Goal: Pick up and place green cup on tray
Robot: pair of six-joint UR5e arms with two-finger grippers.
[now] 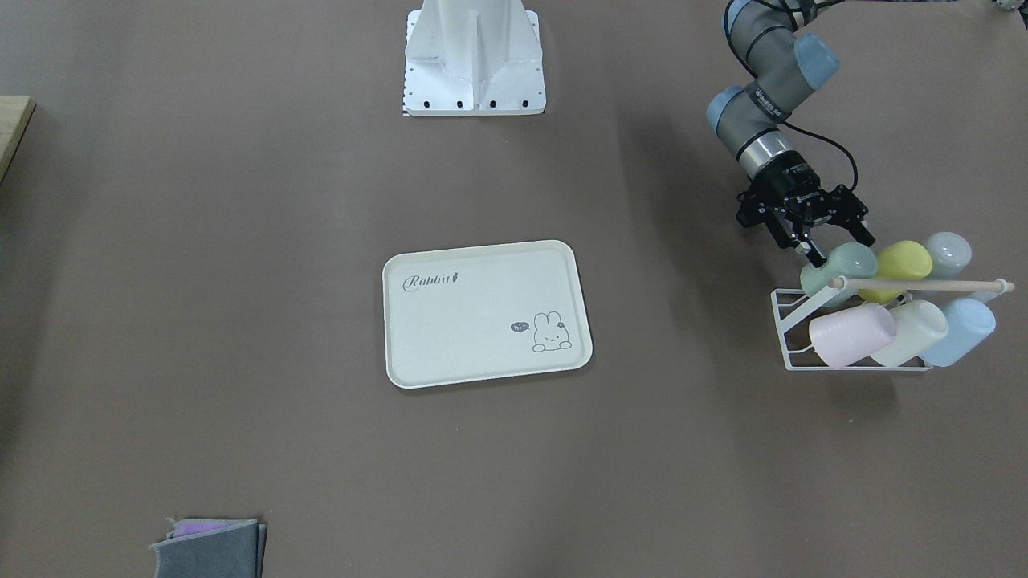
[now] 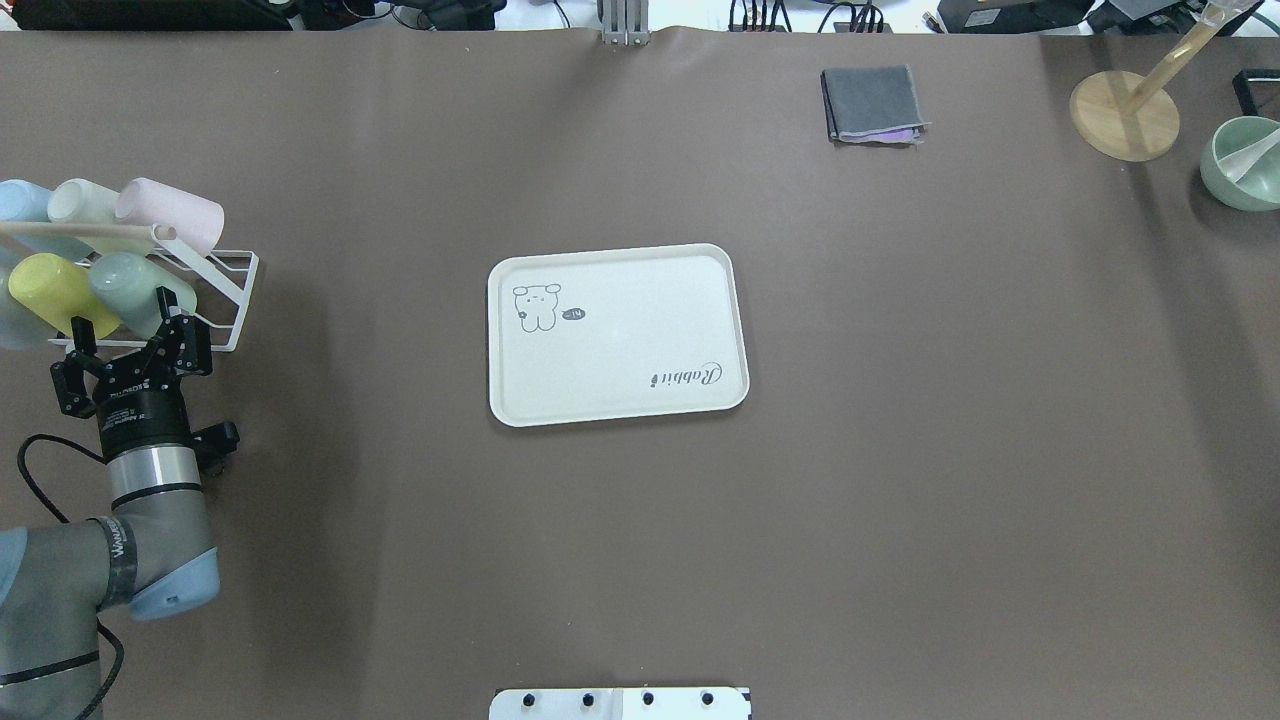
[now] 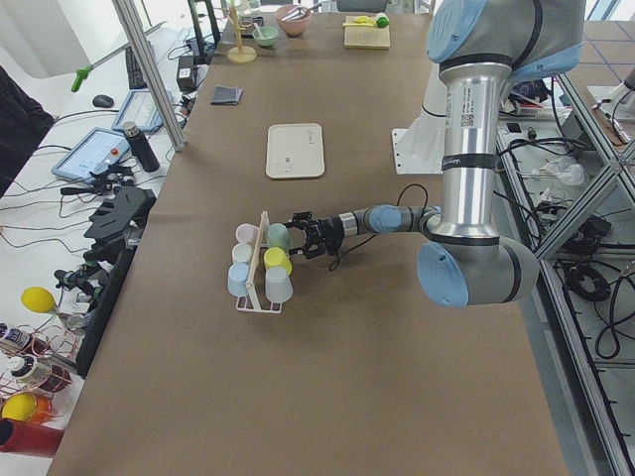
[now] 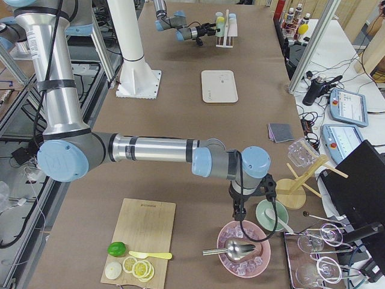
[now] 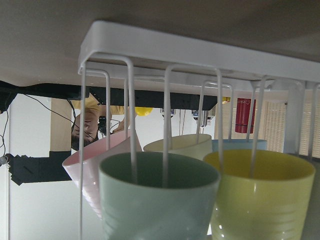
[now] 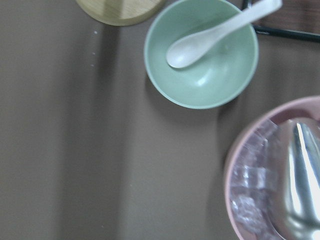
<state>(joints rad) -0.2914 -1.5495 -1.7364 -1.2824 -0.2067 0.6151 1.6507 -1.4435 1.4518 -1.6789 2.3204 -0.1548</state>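
Observation:
The green cup (image 2: 127, 281) hangs tilted on a white wire rack (image 2: 236, 287) at the table's left end, beside a yellow-green cup (image 2: 48, 289). In the left wrist view the green cup (image 5: 155, 200) fills the lower middle, its mouth facing the camera. My left gripper (image 2: 128, 318) is open, its fingers near that cup's closed end. The cream tray (image 2: 620, 345) lies at the table's centre with nothing on it. My right gripper (image 4: 240, 208) shows only in the exterior right view, far off by a green bowl; it is open.
Pink (image 2: 172, 213), cream (image 2: 80, 200) and blue (image 2: 22, 200) cups share the rack. A folded grey cloth (image 2: 872, 103), a wooden stand (image 2: 1125, 115), a green bowl with a spoon (image 6: 200, 55) and a pink bowl of ice (image 6: 270, 175) sit at the right end.

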